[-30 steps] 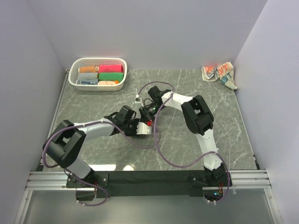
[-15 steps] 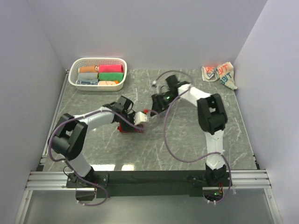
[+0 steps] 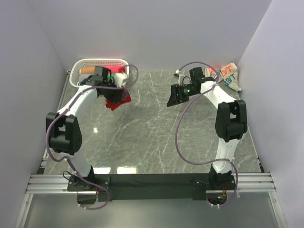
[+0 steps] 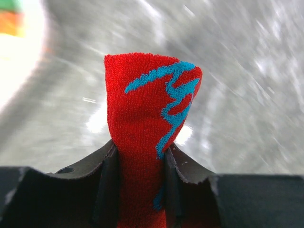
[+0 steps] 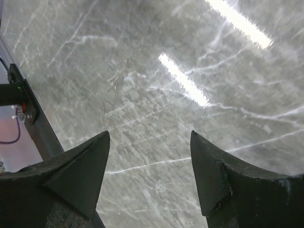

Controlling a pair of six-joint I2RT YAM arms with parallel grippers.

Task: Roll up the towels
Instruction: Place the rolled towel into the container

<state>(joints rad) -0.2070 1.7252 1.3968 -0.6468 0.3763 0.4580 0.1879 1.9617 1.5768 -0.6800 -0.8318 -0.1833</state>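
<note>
Red towel in the left gripper — right gripper wide, bare.

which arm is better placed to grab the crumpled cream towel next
Right. The right claw is open and empty, on the same side as the cream towel. The left claw is clamped on the red towel, over by the basket.

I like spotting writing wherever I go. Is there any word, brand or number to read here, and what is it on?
"BIT": orange-red letters on the crumpled cream towel in the far right corner; anything before them is lost in the folds.
"BIT": probably repeated in teal lower on the same cloth, but too small to be sure.
On the red towel, the blue print is a squiggle, not a readable word.
Nothing else legible.
</note>
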